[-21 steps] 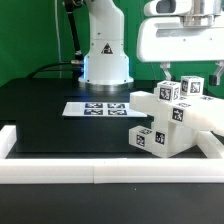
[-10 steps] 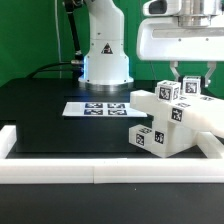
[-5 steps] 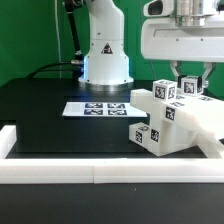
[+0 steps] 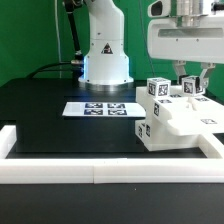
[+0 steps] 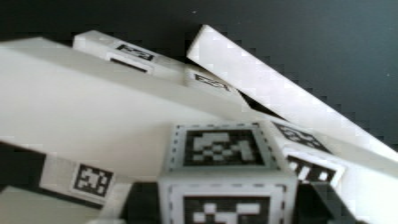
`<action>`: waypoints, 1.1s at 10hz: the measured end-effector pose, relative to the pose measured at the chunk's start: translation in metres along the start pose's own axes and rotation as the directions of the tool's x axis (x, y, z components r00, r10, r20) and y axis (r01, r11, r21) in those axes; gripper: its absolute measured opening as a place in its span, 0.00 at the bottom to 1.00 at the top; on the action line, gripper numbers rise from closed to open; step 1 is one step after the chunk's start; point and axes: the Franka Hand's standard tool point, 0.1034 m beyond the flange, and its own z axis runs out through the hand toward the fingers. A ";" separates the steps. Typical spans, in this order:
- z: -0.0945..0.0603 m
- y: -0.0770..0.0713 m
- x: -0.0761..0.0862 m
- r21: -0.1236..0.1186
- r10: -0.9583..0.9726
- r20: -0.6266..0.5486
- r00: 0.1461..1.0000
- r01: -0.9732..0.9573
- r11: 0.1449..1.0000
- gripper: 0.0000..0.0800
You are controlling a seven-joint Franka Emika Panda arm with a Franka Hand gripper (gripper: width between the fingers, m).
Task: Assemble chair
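The half-built chair (image 4: pixel 178 122) has swung round since a moment ago, its slab now squarer to the exterior view. It sits on the bench (image 4: pixel 50 115) directly beneath the gripper (image 4: pixel 190 82), whose fingers (image 4: pixel 180 73) are pinched shut on a tagged block.

Robot base (image 4: pixel 104 45), upper centre of exterior frame: glossy white moulded shell w/ rounded shoulders, small dark triangular mark on front, pale blue glow at foot. Black cables approx. upper left, beside shell. Gripper (image 4: pixel 192 76), upper right: boxy white housing, grey cylindrical fitting on top, two dark fingers (image 4: pixel 182 71) beneath. No screws legible at this res.
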 end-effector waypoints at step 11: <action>-0.001 -0.002 -0.003 -0.027 -0.696 -0.009 0.718 0.695 0.718 0.81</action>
